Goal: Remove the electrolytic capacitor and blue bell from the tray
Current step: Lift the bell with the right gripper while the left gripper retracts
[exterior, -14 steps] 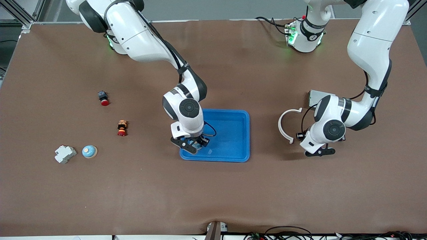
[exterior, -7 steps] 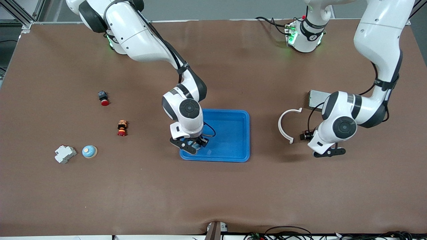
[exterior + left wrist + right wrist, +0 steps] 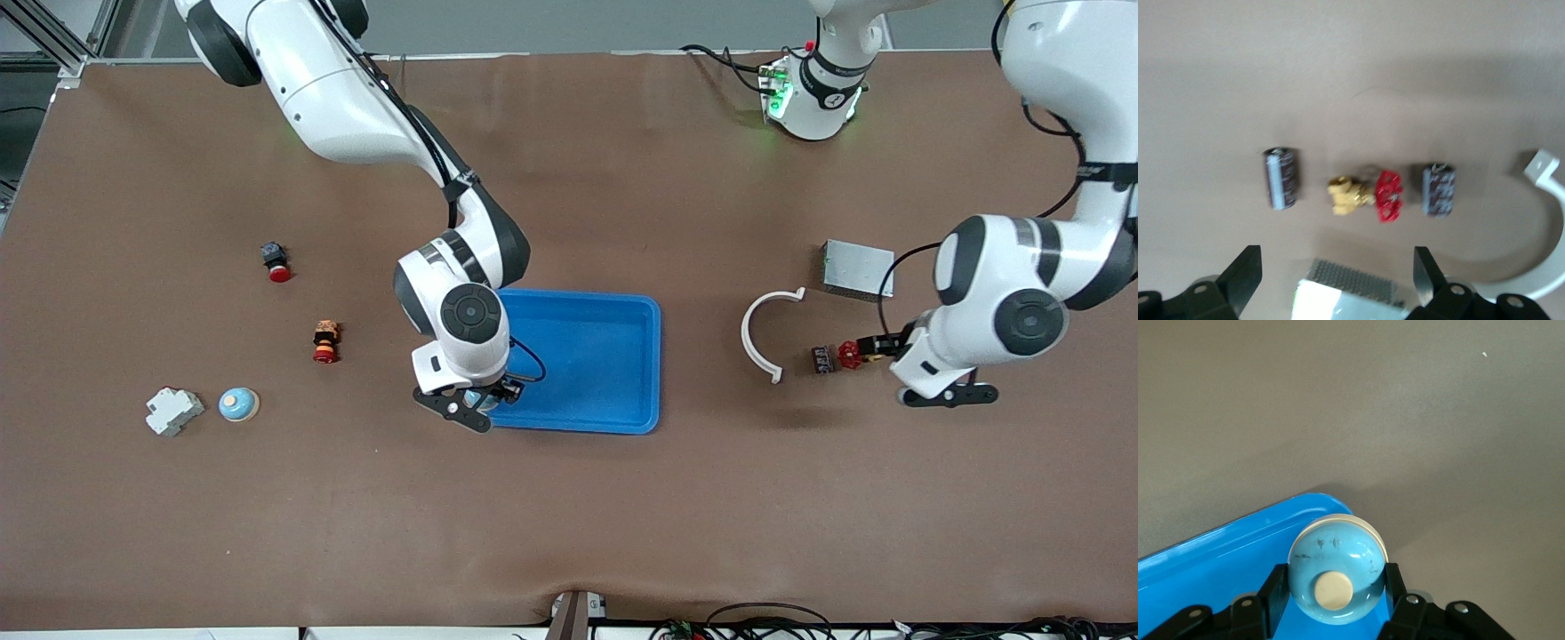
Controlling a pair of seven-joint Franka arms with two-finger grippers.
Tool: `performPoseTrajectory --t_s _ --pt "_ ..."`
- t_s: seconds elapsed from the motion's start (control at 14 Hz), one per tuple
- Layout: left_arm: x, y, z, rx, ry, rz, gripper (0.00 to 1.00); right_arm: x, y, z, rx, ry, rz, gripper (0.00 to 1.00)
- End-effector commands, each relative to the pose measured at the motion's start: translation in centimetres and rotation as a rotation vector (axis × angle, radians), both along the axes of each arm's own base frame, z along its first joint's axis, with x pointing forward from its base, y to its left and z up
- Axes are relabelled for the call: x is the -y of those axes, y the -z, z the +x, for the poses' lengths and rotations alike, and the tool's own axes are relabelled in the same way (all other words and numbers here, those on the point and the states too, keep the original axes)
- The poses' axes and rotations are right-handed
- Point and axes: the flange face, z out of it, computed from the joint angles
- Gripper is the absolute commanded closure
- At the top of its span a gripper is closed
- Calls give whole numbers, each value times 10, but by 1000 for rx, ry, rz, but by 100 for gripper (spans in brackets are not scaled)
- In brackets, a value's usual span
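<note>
A blue bell [image 3: 1335, 577] with a cream button on top sits clamped between the closed fingers [image 3: 1271, 590] of the right gripper [image 3: 471, 404], low in the middle of the front view. The right wrist view shows the bell over the rim of the blue tray [image 3: 622, 356], at the tray's corner toward the right arm's end of the table.

A second blue bell [image 3: 238, 404] rests on the brown table [image 3: 569, 516] well toward the right arm's end, just beside a white plastic block [image 3: 173, 411]. Higher in the frame lie two red-capped push buttons, one [image 3: 325, 342] between that bell and the tray and the other [image 3: 276, 261] farther from the front camera.

Toward the left arm's end, the left gripper [image 3: 947, 396] hangs over the table with its fingers [image 3: 1245, 280] spread wide and holding nothing. The left wrist view takes in a row of three parts lying on the table: a dark capacitor [image 3: 1280, 178], a brass valve with a red handwheel [image 3: 1365, 195] and a second dark capacitor [image 3: 1439, 190]. In the front view only one capacitor and the valve show; the arm covers the rest. A white curved bracket [image 3: 766, 333] lies between that row and the tray. A silver metal box [image 3: 858, 269] sits higher in the frame, farther from the front camera than the row.
</note>
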Motion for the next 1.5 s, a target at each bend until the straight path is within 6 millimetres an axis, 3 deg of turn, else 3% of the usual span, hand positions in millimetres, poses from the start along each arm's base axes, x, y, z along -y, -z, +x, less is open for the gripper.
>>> performPoseTrajectory --t_s 0.0,0.29,0.71,0.93,1.07,1.21,1.43 --pt "-22 -37 -14 -23 60 -44 0 12 -14 6 -20 -42 1 100" --pt "-57 -98 -38 -39 88 -95 0 70 -63 35 -14 -180 18 100" --pt "-53 -199 -84 -2 39 -116 0 180 -95 71 -42 -374 14 100" --pt "-46 -224 -97 30 20 -124 0 261 -95 90 -55 -457 91 100" --pt "-35 -233 -99 46 -2 -137 0 326 -88 103 -25 -498 162 100" --pt "-14 -238 -98 55 -4 -136 0 351 -76 111 21 -572 144 100" --pt "-9 -241 -93 62 -1 -152 0 392 -49 113 12 -622 139 100"
